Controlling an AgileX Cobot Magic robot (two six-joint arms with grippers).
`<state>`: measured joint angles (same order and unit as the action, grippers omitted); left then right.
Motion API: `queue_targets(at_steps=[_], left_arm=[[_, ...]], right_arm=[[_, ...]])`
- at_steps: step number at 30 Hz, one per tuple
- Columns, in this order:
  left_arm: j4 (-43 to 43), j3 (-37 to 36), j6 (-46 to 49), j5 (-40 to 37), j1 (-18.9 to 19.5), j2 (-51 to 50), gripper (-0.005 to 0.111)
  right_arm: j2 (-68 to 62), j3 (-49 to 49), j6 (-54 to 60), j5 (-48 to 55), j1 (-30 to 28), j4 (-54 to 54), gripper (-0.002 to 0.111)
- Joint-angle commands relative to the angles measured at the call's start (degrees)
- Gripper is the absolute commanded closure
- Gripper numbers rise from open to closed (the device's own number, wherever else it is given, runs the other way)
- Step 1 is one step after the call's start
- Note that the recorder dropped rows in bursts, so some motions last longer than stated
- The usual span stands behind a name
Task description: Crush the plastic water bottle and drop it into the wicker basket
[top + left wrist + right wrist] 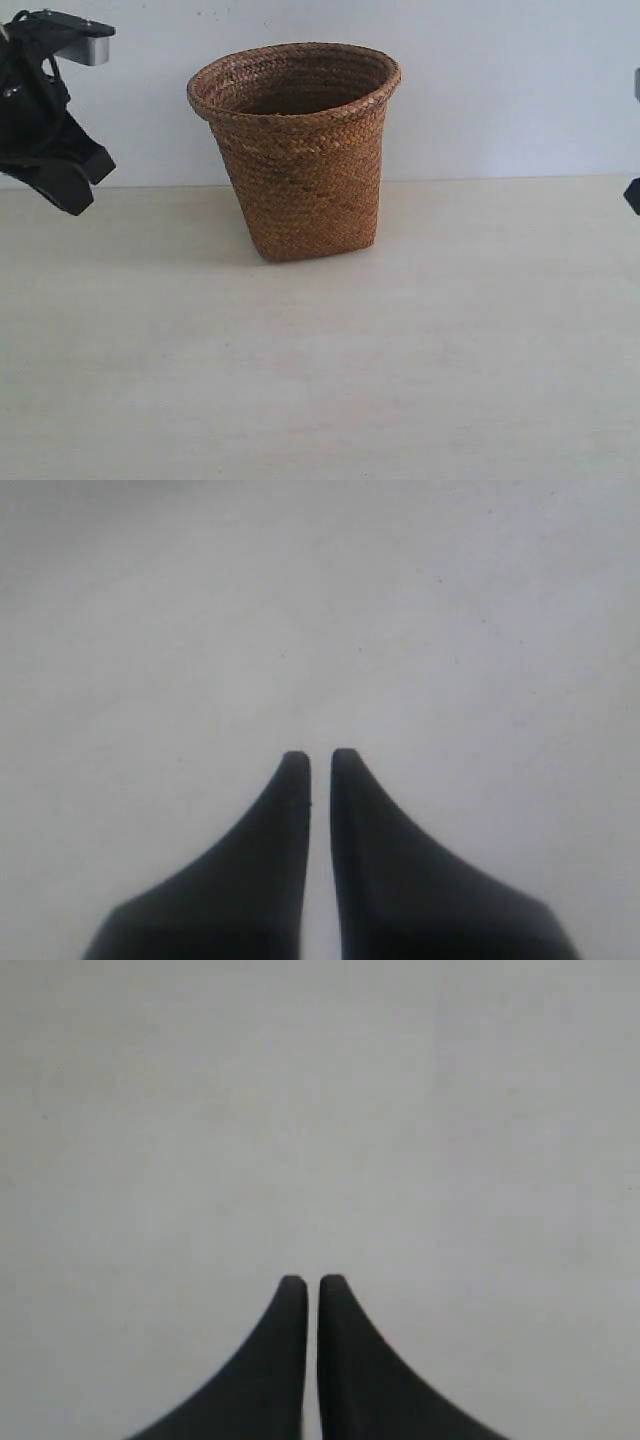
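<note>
The brown wicker basket (297, 150) stands upright at the back middle of the pale table (320, 370), its wide rim open to the top. No plastic water bottle shows in any view. My left gripper (68, 180) hangs at the far left edge, well left of the basket; in the left wrist view my left gripper (319, 753) is shut with only a sliver between its black fingers, nothing held. My right gripper (312, 1280) is likewise shut and empty over bare surface. Only a dark sliver of the right arm (633, 195) shows at the far right edge.
A plain white wall (500, 90) rises behind the table. The inside of the basket is mostly hidden from the exterior view.
</note>
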<state>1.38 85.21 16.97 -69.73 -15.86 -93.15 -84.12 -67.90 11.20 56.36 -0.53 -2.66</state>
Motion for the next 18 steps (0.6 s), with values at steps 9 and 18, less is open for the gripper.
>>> queue_targets(at_steps=[9,18], left_arm=[[-2.47,-19.89,-1.1,19.07,0.24,19.39,0.102],[-2.12,-37.77,-2.92,38.32,0.24,35.04,0.102]], right_arm=[[21.36,18.34,-1.27,-25.38,-0.61,0.73,0.108],[38.89,30.8,-1.93,-38.77,-0.61,2.66,0.108]])
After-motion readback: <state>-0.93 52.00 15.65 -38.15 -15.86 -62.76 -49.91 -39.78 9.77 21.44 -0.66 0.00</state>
